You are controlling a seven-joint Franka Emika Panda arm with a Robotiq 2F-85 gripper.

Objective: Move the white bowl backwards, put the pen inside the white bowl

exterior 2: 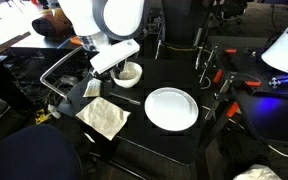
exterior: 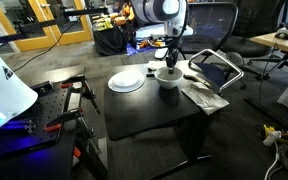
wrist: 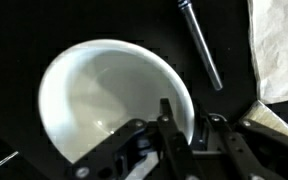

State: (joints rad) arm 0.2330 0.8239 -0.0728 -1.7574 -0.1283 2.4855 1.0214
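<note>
The white bowl is round with raised sides and sits on the black table. It also shows in both exterior views. My gripper straddles the bowl's rim, one finger inside and one outside, partly open and still opening. The arm comes down onto it in both exterior views. The pen, a grey metallic stick, lies on the table just beyond the bowl. It shows in the second exterior view.
A flat white plate lies on the table beside the bowl. A crumpled white cloth lies near the table edge. A chair and clamps stand around the table.
</note>
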